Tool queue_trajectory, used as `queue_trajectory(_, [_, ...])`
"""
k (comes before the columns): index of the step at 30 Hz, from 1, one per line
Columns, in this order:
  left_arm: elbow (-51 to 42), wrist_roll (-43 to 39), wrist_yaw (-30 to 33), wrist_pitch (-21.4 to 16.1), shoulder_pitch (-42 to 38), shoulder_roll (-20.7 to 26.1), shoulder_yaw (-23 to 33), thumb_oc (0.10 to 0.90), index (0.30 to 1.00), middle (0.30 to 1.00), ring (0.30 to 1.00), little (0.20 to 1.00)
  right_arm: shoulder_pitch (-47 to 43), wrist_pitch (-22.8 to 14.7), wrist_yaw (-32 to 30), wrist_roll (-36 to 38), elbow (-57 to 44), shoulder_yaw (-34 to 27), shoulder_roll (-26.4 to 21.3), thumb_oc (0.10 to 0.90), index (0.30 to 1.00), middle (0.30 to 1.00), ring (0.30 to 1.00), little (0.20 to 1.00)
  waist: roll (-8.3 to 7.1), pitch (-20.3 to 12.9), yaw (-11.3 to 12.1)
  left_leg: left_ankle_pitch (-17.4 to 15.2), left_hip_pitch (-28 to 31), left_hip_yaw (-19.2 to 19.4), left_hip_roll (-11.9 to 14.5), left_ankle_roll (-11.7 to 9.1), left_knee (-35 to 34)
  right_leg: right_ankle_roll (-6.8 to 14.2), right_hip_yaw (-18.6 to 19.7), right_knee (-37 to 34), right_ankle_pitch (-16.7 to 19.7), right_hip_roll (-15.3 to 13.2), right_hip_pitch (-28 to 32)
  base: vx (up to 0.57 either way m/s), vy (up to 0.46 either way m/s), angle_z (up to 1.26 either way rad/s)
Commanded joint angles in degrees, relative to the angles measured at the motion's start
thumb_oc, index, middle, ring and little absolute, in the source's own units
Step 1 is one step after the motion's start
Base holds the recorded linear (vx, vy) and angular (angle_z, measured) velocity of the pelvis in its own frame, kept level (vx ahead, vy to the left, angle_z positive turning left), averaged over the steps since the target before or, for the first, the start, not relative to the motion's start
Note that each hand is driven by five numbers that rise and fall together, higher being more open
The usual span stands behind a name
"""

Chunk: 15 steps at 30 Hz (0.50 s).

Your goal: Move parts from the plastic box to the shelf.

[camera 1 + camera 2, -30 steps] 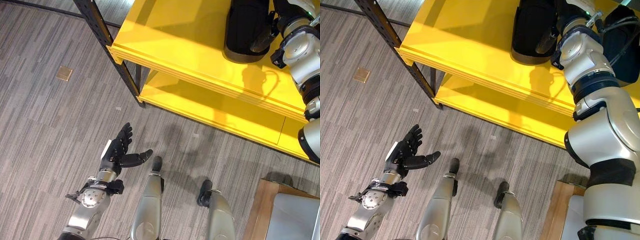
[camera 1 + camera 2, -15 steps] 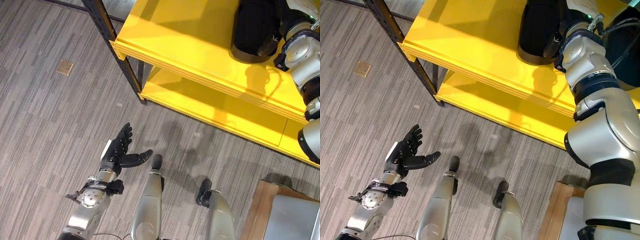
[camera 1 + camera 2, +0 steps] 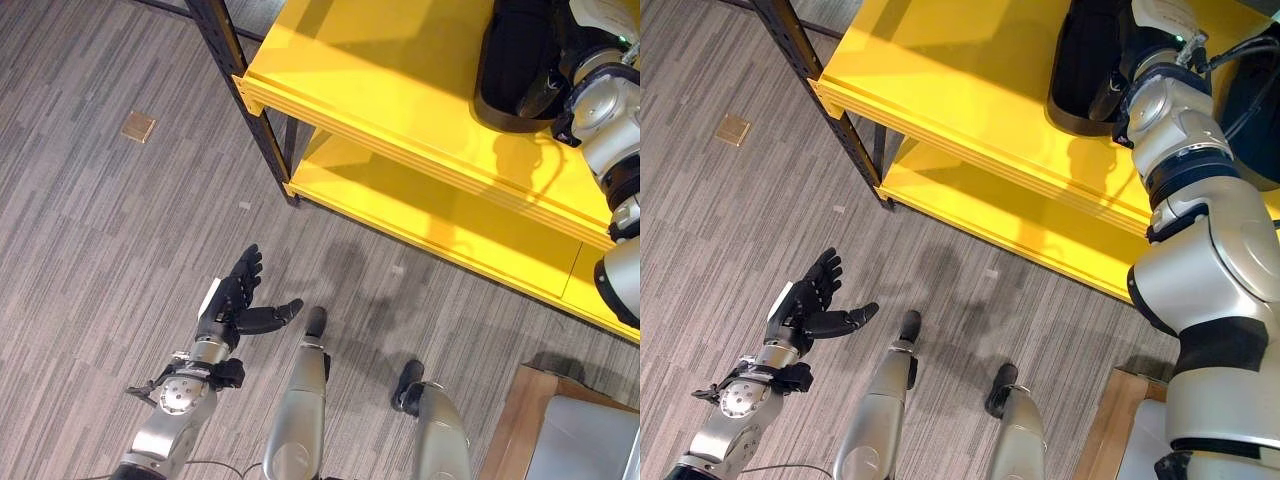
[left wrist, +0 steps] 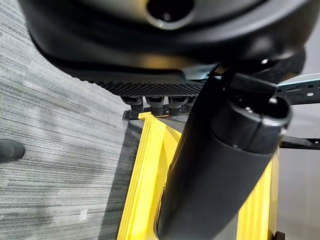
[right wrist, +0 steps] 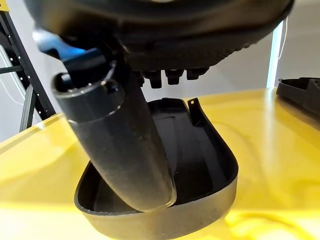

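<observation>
The shelf [image 3: 400, 90] is a two-level yellow unit on a dark frame, standing on grey carpet. On its top level lies the part [image 3: 1090, 70], a black, shallow, tray-like shell, open side up.

The right arm reaches over the top level to the part. In the right wrist view the right hand [image 5: 165, 40] sits over the part [image 5: 200, 165]: the thumb runs down inside the shell toward its near rim and the fingers extend above it. The thumb and fingers do not pinch the rim.

The left hand [image 3: 235, 305] hangs low over the carpet, well apart from the shelf, fingers straight and spread, holding nothing.

Handling, as judged: the part looks like thin, stiff moulded plastic, light, with a smooth surface that may slip. Take hold at the raised rim, thumb inside and fingers outside.

View differences: the eye views place the part on the top level. The right wrist view shows its hollow interior and a second dark item [image 5: 300, 92] further along the level. The left wrist view shows the shelf edge past the idle thumb.
</observation>
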Motion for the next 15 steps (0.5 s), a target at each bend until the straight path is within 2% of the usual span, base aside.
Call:
queue_trajectory(1, [-7.60, 0.66, -0.89, -4.58, -0.95, 2.24, 2.89, 0.900, 1.000, 1.000, 1.000, 1.000, -7.38, 0.23, -0.75, 0.97, 2.14, 0.70, -4.52, 0.900, 1.000, 1.000, 1.000, 1.000, -0.77, -0.25, 1.54, -7.26, -1.59, -3.42, 3.62, -1.19, 6.02, 1.50, 2.76, -8.34, 4.83, -0.99, 5.58, 0.00, 0.000, 0.00])
queue_trajectory(8, [-7.85, 0.79, -0.85, -3.90, -1.00, 2.53, 2.91, 0.900, 1.000, 1.000, 1.000, 1.000, -7.44, 2.45, -0.66, 2.32, 6.49, -2.13, -4.12, 0.900, 1.000, 1.000, 1.000, 1.000, -0.18, -0.05, 2.06, -7.61, -1.95, -3.42, 3.20, -0.93, 6.43, 1.60, 2.55, -8.83, 4.90, -1.09, 5.90, 0.01, -0.002, 0.00])
queue_trajectory(9, [-7.81, 0.79, -0.85, -3.88, -0.95, 2.51, 2.90, 0.900, 1.000, 1.000, 1.000, 1.000, -7.39, 2.45, -0.63, 2.33, 6.49, -2.12, -4.07, 0.900, 1.000, 1.000, 1.000, 1.000, -0.29, -0.21, 2.07, -9.21, -1.33, -3.43, 3.39, -1.20, 6.74, 1.79, 2.67, -8.56, 3.65, -0.98, 6.47, 0.08, -0.014, 0.02])
queue_trajectory(13, [-7.86, 0.92, -0.73, -3.58, -1.02, 2.47, 2.70, 0.900, 1.000, 1.000, 1.000, 1.000, -7.25, 3.59, -1.56, 4.12, 8.11, -4.39, -4.09, 0.900, 1.000, 1.000, 1.000, 1.000, -0.03, -0.20, 2.19, -9.26, -1.37, -3.43, 3.30, -1.08, 6.71, 1.80, 2.76, -8.75, 3.69, -1.01, 6.58, 0.00, 0.004, 0.00])
queue_trajectory(14, [-7.94, 1.01, -0.50, -3.38, -1.13, 2.61, 2.69, 0.900, 1.000, 1.000, 1.000, 1.000, -7.29, 3.97, -2.52, 5.68, 8.62, -6.15, -3.98, 0.900, 1.000, 1.000, 1.000, 1.000, 0.22, -0.01, 2.28, -7.78, -1.97, -3.31, 3.07, -0.76, 6.58, 1.61, 2.74, -8.92, 4.94, -1.10, 5.97, -0.08, 0.037, -0.01])
queue_trajectory(15, [-7.99, 1.03, -0.52, -3.29, -1.06, 2.63, 2.66, 0.900, 1.000, 1.000, 1.000, 1.000, -7.15, 4.01, -2.63, 6.30, 8.65, -6.72, -3.78, 0.900, 1.000, 1.000, 1.000, 1.000, 0.30, -0.03, 2.36, -7.85, -1.92, -3.29, 3.05, -0.71, 6.60, 1.62, 2.75, -8.94, 4.91, -1.14, 6.02, -0.08, 0.038, -0.01])
